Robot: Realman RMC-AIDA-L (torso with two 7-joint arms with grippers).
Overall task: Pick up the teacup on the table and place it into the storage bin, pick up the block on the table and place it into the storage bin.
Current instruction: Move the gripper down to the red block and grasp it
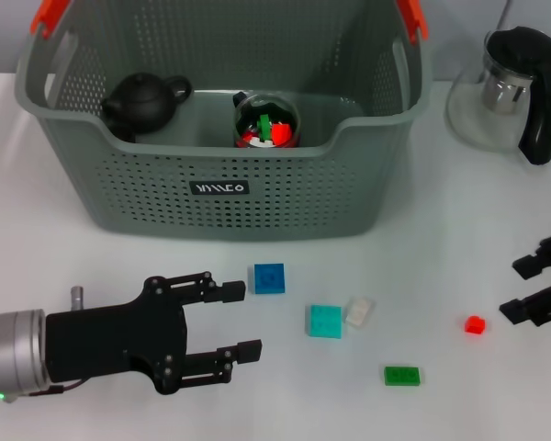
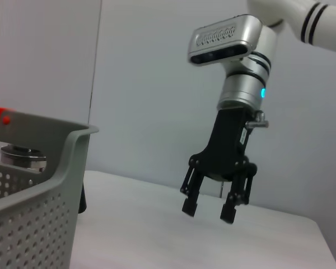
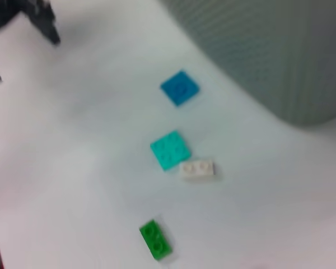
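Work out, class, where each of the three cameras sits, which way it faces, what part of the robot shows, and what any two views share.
Head view: on the robot's head, looking forward and down at the storage bin; left gripper and right gripper both show, open.
Left wrist view: on the left arm, facing across the table; shows the right gripper, bin wall.
Right wrist view: on the right arm, looking down at the blue block.
Shared: the head view also shows the blue block.

Only writing anywhere is the small black label (image 1: 219, 188) with white letters on the front wall of the storage bin (image 1: 147, 197), beyond the left gripper's open jaws, too tiny to read properly.
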